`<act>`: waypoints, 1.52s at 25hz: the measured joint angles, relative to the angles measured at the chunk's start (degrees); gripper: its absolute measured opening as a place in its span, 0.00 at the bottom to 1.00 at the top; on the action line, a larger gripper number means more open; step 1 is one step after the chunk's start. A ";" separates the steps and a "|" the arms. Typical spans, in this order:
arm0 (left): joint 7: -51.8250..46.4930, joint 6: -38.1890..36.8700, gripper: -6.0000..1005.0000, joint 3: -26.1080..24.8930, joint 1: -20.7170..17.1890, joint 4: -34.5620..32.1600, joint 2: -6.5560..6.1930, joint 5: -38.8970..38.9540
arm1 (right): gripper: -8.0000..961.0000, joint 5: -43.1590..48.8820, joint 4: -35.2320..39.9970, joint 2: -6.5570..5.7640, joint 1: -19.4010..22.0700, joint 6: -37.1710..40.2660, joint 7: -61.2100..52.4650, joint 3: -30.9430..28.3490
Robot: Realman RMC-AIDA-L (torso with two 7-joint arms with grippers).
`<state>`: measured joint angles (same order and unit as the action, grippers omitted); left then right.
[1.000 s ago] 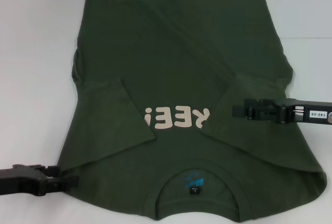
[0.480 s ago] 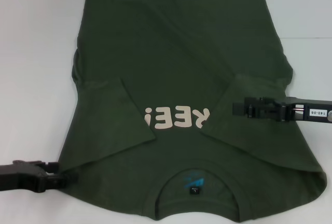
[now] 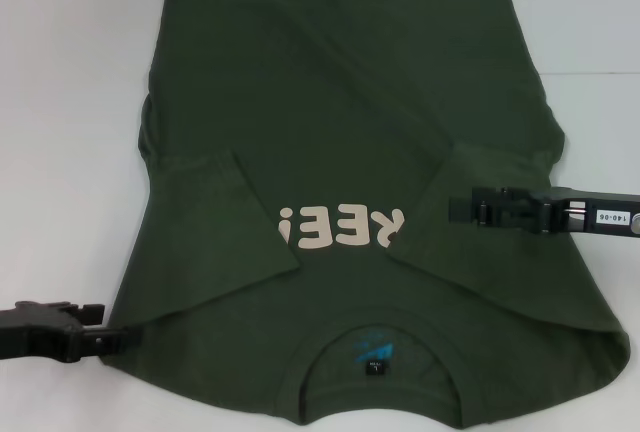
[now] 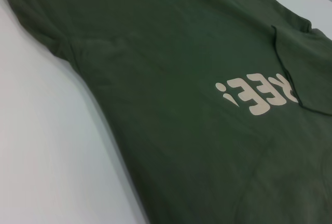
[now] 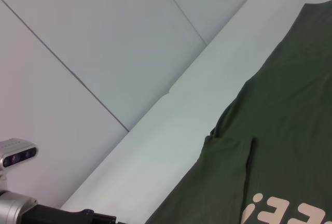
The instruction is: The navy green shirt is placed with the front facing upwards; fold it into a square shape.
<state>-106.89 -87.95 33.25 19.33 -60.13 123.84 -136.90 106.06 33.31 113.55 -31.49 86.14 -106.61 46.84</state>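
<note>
Our left gripper (image 3: pixel 105 333) has slid back toward the frame's lower left, off the navy green shirt (image 3: pixel 350 132) spread mid-frame; its fingers are open. Our right gripper (image 3: pixel 458 209) hovers unchanged over the folded-in sleeve, fingers wide open. We judge the sleeves done.

Navy green shirt (image 5: pixel 280 151) on white table (image 5: pixel 171 130), pale lettering (image 5: pixel 285 214), folded sleeve edge (image 5: pixel 249 162)
</note>
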 joint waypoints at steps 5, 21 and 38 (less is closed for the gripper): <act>-0.90 1.69 0.77 0.21 0.04 -0.02 0.00 -1.75 | 0.95 -0.11 0.00 0.00 0.14 -0.02 0.07 -0.08; -0.97 0.31 0.77 1.02 0.14 0.01 0.00 -2.05 | 0.94 -0.10 0.17 0.00 -0.06 0.00 0.06 -0.59; -1.86 0.52 0.77 1.12 0.80 0.01 0.00 -2.05 | 0.93 -0.10 0.03 -0.96 0.08 0.68 -0.68 -0.88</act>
<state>-108.75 -87.42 34.37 20.13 -60.12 123.84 -138.95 105.96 33.34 112.59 -31.41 86.82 -107.29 45.97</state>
